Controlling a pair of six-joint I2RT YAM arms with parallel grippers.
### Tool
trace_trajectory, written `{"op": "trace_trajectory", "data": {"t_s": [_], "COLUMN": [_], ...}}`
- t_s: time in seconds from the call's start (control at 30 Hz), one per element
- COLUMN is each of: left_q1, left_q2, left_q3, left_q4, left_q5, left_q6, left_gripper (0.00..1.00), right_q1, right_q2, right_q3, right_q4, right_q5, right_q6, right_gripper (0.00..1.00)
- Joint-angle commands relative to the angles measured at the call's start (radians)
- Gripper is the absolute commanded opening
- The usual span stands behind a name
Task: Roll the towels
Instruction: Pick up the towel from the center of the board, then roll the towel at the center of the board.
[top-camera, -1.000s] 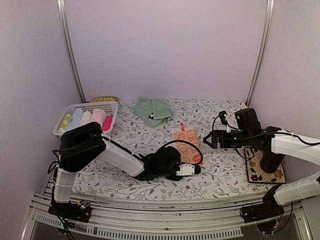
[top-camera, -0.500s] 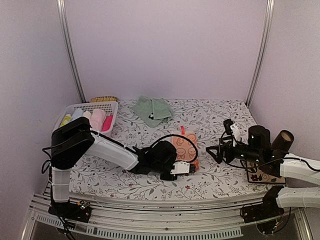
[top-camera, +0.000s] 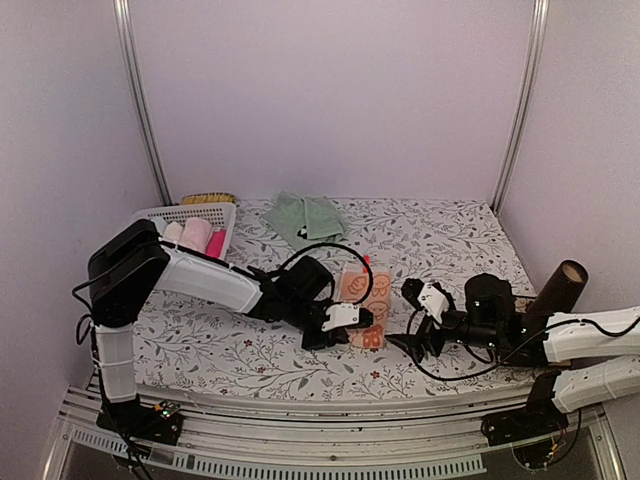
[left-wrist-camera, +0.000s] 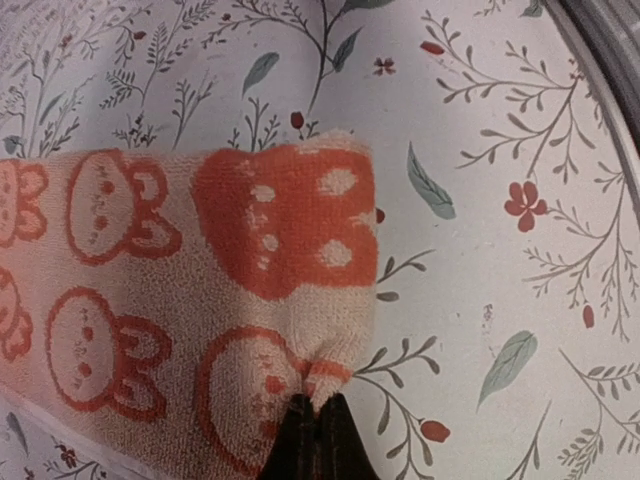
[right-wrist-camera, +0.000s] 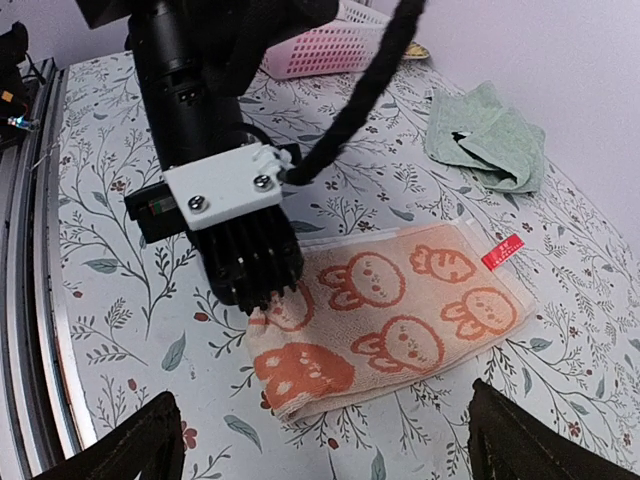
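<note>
An orange-salmon towel (top-camera: 366, 296) with bunny figures lies folded in a long strip at the middle of the table. My left gripper (top-camera: 360, 321) is shut on that towel's near left corner, and the left wrist view shows the cloth (left-wrist-camera: 200, 270) puckered between the closed tips (left-wrist-camera: 316, 412). My right gripper (top-camera: 404, 320) hovers just right of the towel, open and empty. Its wide-spread fingers frame the towel's near end (right-wrist-camera: 330, 365) in the right wrist view. The pale green towel (top-camera: 308, 218) lies crumpled at the back of the table, also in the right wrist view (right-wrist-camera: 490, 135).
A white lattice basket (top-camera: 205, 210) holding rolled towels (top-camera: 196, 233) stands at the back left, with a yellow object (top-camera: 207, 198) behind it. The dark tube (top-camera: 560, 285) at the right edge is part of my right arm. The metal rail (top-camera: 330, 410) runs along the table's front.
The right arm has swung toward the table's front and slightly left, still above the table beside the orange towel. The left gripper, still shut on the towel, shifted slightly left.
</note>
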Motion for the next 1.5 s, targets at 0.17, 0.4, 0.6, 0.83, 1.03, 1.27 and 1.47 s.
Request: {"op": "trace_trajectory", "data": {"t_s": [0.17,0.4,0.6,0.83,1.03,1.27,1.47], "left_q1": [0.065,0.084,0.096,0.1,0.102,0.107,0.111], "left_q2": [-0.01,0.013,0.037,0.044,0.049,0.048,0.048], "left_q3": [0.075,0.112,0.145,0.143,0.142,0.139,0.135], "left_q4": [-0.129,-0.174,-0.224,-0.226,-0.226,-0.225,-0.222], "left_q5": [0.172,0.22,0.252,0.26,0.259,0.259,0.252], "left_q6": [-0.013,-0.008,0.003,0.004,0.001,0.004,0.002], "left_gripper": [0.0,0.0,0.0,0.0,0.0,0.0,0.02], "right_q1": [0.151,0.259,0.264,0.26,0.245,0.226,0.223], "right_q2": [0.156,0.349,0.424,0.513,0.568,0.576,0.578], "right_q3": [0.033,0.099,0.093,0.099,0.11,0.119,0.142], "right_q4": [0.029,0.066,0.17,0.219,0.254,0.253,0.19], "right_q5": [0.111,0.302,0.394,0.434,0.435,0.418,0.379], "right_q6": [-0.243,-0.375,-0.466,-0.507,-0.495,-0.469,-0.428], "right_gripper": [0.97,0.94,0.89,0.69,0.67,0.36,0.03]}}
